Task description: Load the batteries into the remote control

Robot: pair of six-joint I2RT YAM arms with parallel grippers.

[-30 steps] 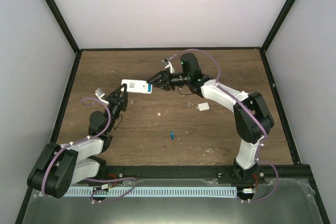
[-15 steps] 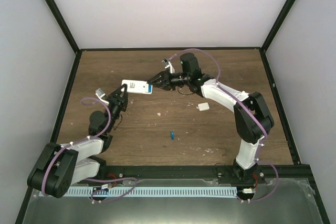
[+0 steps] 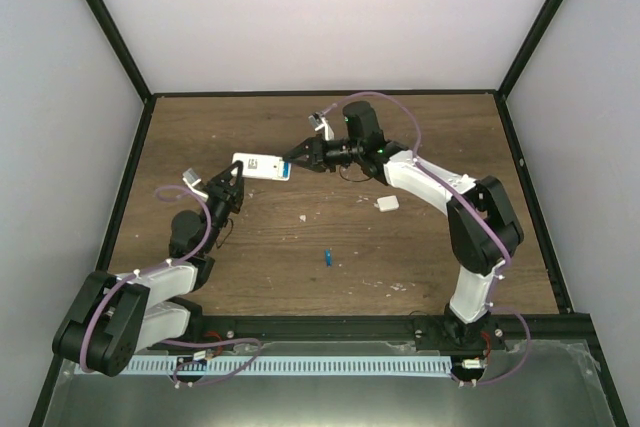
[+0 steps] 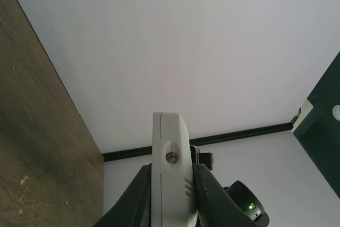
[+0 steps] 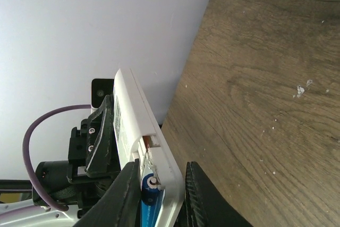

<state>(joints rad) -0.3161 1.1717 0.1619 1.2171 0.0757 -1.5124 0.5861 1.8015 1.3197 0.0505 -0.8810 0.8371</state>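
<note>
Remote control (image 3: 260,164) aloft, long axis pointing at right gripper (image 3: 293,160).
Left gripper (image 3: 234,177) clamps it; right gripper's hold on the seated battery (image 5: 147,199) cannot be told.

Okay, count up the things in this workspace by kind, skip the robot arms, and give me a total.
remote control: 1
blue batteries: 2, that one lying loose, another in the remote's open end
small white piece: 1
Total: 4
</note>
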